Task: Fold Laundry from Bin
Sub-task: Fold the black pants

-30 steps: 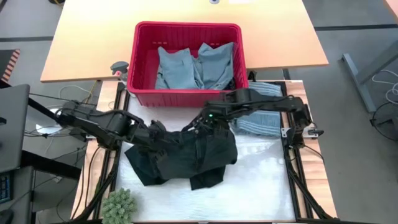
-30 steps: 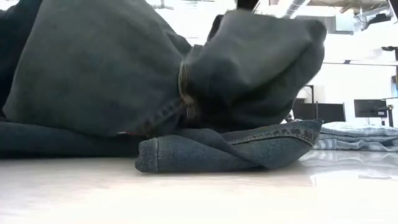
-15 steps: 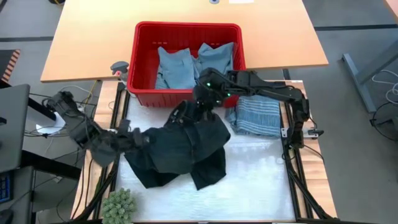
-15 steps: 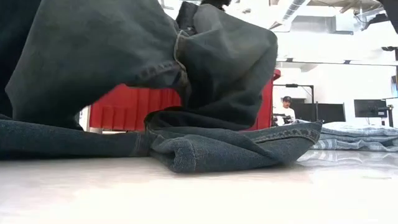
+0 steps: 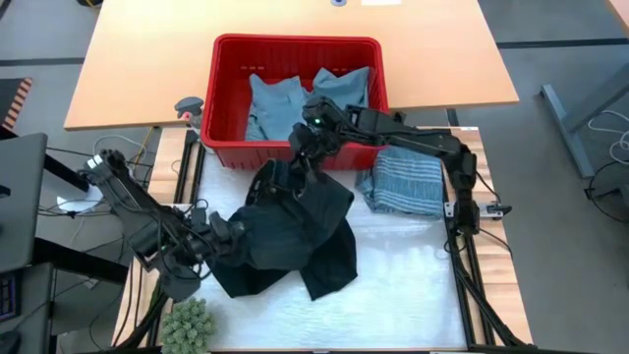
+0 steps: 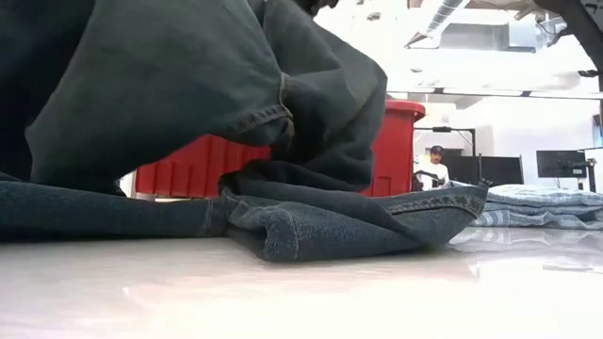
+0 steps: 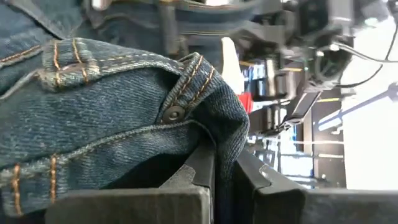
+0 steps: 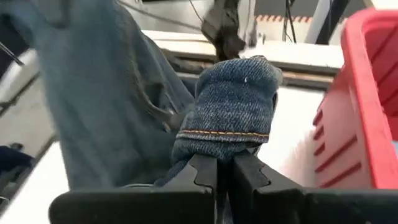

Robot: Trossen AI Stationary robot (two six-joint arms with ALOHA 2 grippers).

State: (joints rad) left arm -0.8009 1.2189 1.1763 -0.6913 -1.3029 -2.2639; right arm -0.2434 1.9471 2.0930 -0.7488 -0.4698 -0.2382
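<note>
Inside the red bin (image 5: 228, 141) lie light-blue garments (image 5: 307, 103); both jaws clench dark jeans (image 5: 290, 231).

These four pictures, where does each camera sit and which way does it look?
High view: above the table, looking straight down on the red bin, the dark jeans and both arms.
Low view: at table-top height, looking level across; jeans fill it, part of the right arm shown at upper right.
Left wrist view: on the left arm, looking past its claw, shut on denim.
Right wrist view: on the right arm, past its claw pinching a jeans fold.
Shared: the high and low views both show the bin and jeans.
</note>
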